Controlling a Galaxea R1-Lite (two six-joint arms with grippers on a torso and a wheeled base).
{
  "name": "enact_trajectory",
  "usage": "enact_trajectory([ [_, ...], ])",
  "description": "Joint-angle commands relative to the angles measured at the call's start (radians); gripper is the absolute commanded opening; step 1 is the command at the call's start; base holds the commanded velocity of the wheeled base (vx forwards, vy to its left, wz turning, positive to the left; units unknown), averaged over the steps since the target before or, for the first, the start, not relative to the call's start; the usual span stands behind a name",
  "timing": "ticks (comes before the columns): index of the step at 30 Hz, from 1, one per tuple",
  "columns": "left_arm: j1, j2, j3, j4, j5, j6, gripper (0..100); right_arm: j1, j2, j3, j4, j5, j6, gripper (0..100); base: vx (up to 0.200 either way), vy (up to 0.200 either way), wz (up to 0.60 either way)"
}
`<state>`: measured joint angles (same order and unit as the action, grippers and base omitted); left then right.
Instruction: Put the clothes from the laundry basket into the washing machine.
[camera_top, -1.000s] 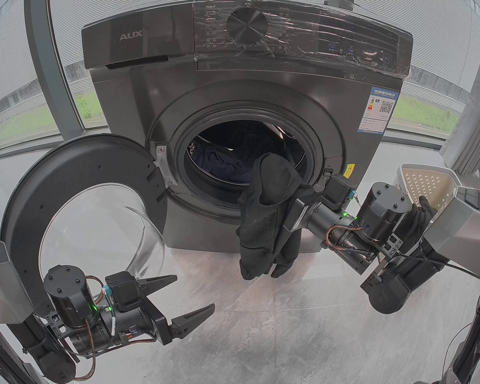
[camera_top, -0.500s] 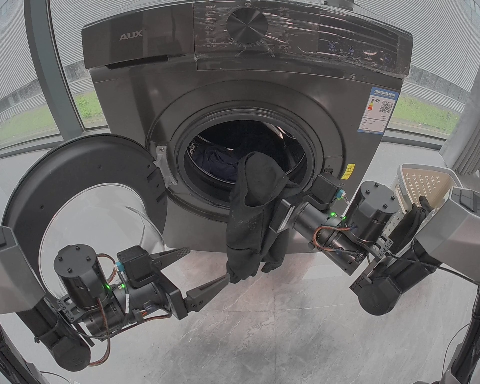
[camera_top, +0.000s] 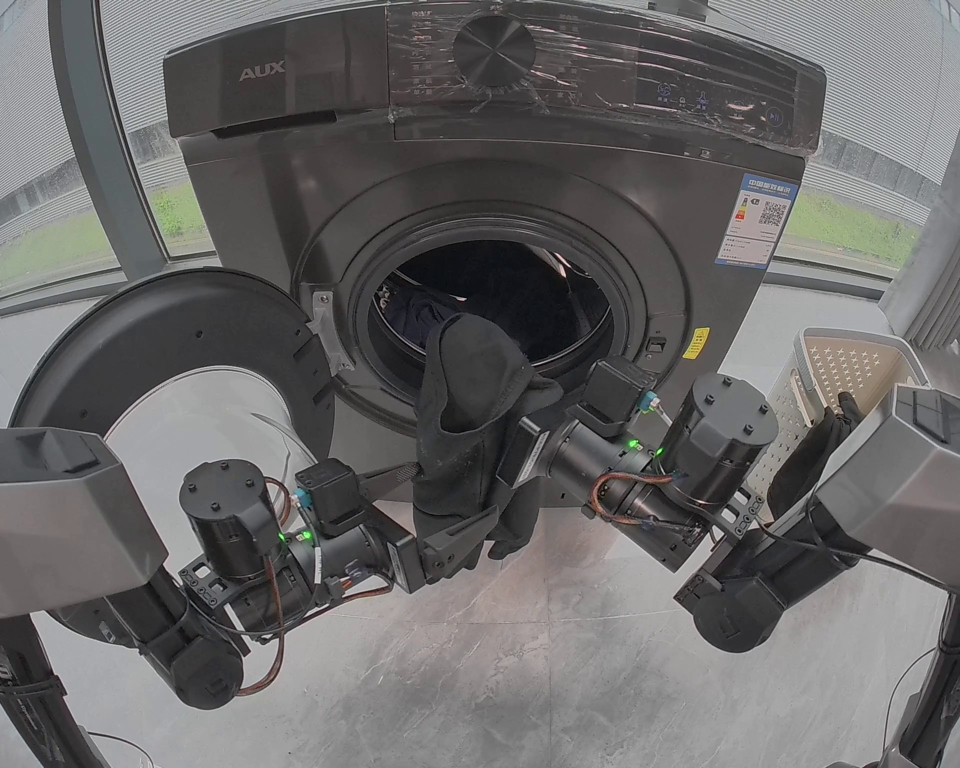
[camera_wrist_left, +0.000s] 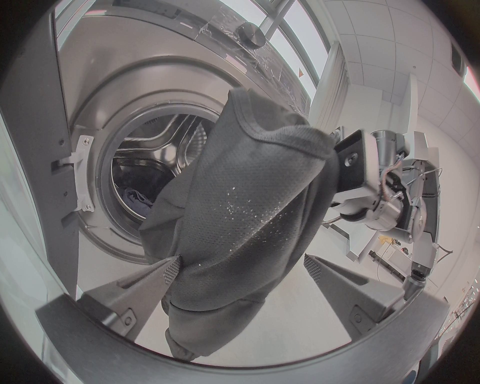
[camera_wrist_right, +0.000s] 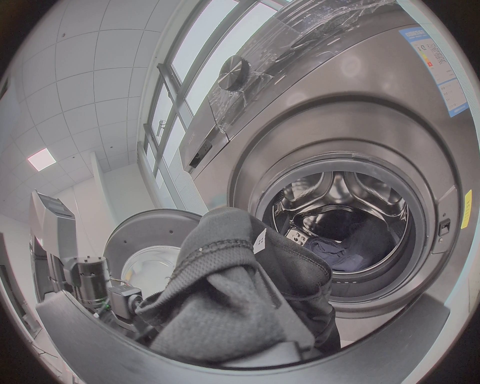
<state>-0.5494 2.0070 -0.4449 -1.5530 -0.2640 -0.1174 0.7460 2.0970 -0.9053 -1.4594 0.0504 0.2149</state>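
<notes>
Several window panes (camera_top: 40, 200) behind the washing machine (camera_top: 480, 170), door (camera_top: 160, 330) swung open; grey tiled floor (camera_top: 560, 680). Before the drum mouth (camera_top: 520, 290) hangs the black garment (camera_top: 465, 400), pinched by the right hand (camera_top: 505, 445); left hand (camera_top: 450, 500) spread, one finger either side of its lower half.

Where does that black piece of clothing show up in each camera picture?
Head view: the black garment hangs in the middle, just below the washing machine's round opening.
Left wrist view: the garment is close up, partly covering that round opening.
Right wrist view: the garment is bunched near the camera, beside the round opening.
Shared landmark: the round opening.
</notes>
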Motion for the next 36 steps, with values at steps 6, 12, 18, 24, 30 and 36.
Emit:
enact_trajectory([
  [6, -0.004, 0.142, -0.094, -0.001, 0.005, 0.01, 100, 0.023, 0.003, -0.007, -0.001, -0.004, 0.006, 0, 0.0, 0.0, 0.0],
  [12, -0.001, 0.219, -0.196, -0.001, 0.035, 0.009, 100, 0.036, 0.003, -0.006, -0.003, -0.018, 0.009, 0, 0.0, 0.0, 0.0],
  [18, 0.009, 0.274, -0.268, -0.001, 0.088, -0.001, 100, 0.047, 0.0, -0.003, -0.003, -0.026, 0.015, 0, 0.0, 0.0, 0.0],
  [24, 0.028, 0.256, -0.273, -0.001, 0.126, -0.007, 0, 0.013, -0.011, 0.009, -0.001, -0.04, 0.017, 0, 0.0, 0.0, 0.0],
  [30, 0.085, 0.182, -0.267, -0.001, 0.143, -0.024, 0, -0.062, -0.035, 0.06, 0.001, -0.044, 0.015, 0, 0.0, 0.0, 0.0],
  [36, 0.103, 0.122, -0.255, 0.001, 0.143, -0.025, 0, -0.073, -0.063, 0.135, -0.001, -0.041, 0.014, 0, 0.0, 0.0, 0.0],
])
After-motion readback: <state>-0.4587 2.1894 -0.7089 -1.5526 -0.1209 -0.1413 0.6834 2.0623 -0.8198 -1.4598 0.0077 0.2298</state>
